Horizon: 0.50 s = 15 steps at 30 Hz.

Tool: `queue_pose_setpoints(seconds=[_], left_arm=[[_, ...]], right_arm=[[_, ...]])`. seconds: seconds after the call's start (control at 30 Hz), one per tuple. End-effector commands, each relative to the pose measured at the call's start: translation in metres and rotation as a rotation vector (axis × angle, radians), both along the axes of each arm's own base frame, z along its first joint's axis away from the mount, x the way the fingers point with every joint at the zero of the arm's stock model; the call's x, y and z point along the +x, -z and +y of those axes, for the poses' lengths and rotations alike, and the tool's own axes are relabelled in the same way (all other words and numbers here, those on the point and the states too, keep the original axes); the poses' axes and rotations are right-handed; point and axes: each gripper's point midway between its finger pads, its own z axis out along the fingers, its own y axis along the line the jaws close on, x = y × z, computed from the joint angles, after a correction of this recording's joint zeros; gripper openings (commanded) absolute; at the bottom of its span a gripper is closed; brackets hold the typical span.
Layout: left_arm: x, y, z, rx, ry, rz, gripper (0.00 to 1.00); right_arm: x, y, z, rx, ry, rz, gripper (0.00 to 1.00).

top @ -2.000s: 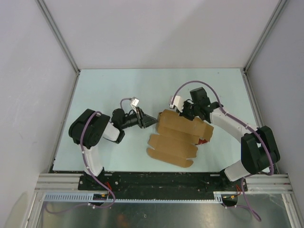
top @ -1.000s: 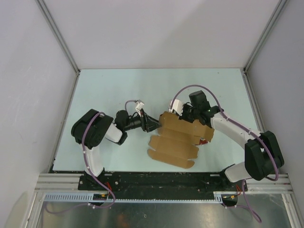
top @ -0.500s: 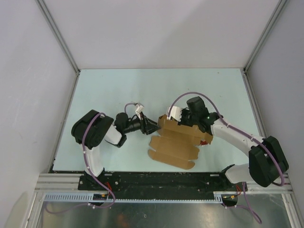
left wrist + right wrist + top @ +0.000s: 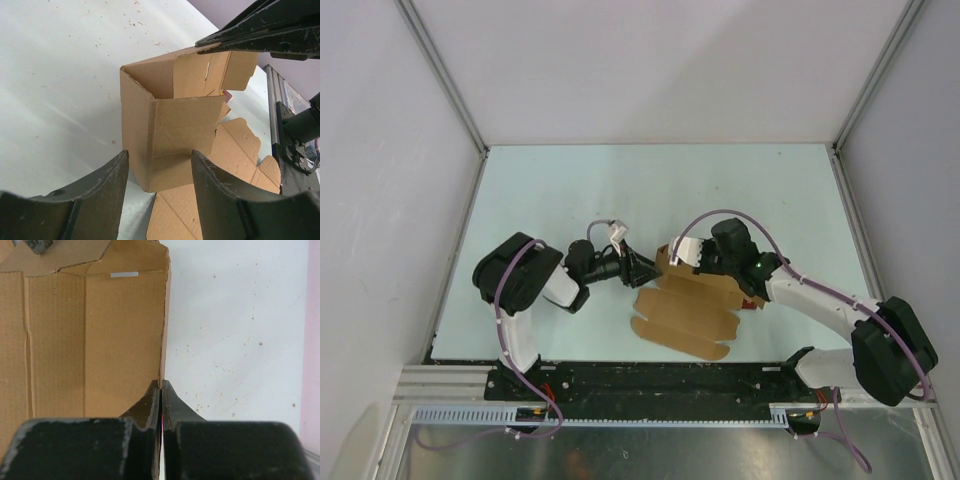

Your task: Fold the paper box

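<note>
The paper box [image 4: 686, 305] is brown die-cut cardboard, its near flaps flat on the table and its far panel raised with a side flap folded in. My right gripper [image 4: 161, 383] is shut on the top edge of the raised panel [image 4: 95, 335]; it shows in the top view [image 4: 712, 266] behind the box. My left gripper [image 4: 160, 195] is open, its fingers [image 4: 107, 190] on either side of the box's raised left corner [image 4: 150, 145] without touching it. It sits left of the box in the top view [image 4: 647, 269].
A small red packet [image 4: 756, 302] peeks out under the box's right end. The pale table [image 4: 560, 190] lies between grey side walls; both arm bases stand at the near edge.
My right gripper has moved slightly nearer, standing the far panel more upright. My left gripper has moved right, up to the box's left corner.
</note>
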Motion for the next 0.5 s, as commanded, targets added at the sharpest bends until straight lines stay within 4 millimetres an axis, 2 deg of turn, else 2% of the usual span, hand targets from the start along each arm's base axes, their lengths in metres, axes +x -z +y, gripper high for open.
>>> queue_pose_setpoints(seconds=[0.0, 0.3, 0.47], left_arm=[[0.006, -0.037, -0.003, -0.08, -0.02, -0.225, 0.58], [0.004, -0.031, -0.002, -0.061, -0.039, -0.23, 0.57], [0.002, -0.032, -0.004, -0.061, -0.035, -0.238, 0.57]], right_arm=[[0.001, -0.014, 0.0, 0.019, 0.006, -0.079, 0.0], [-0.011, -0.027, 0.003, 0.023, 0.0, -0.149, 0.0], [-0.017, -0.022, 0.003, -0.007, 0.004, -0.17, 0.0]])
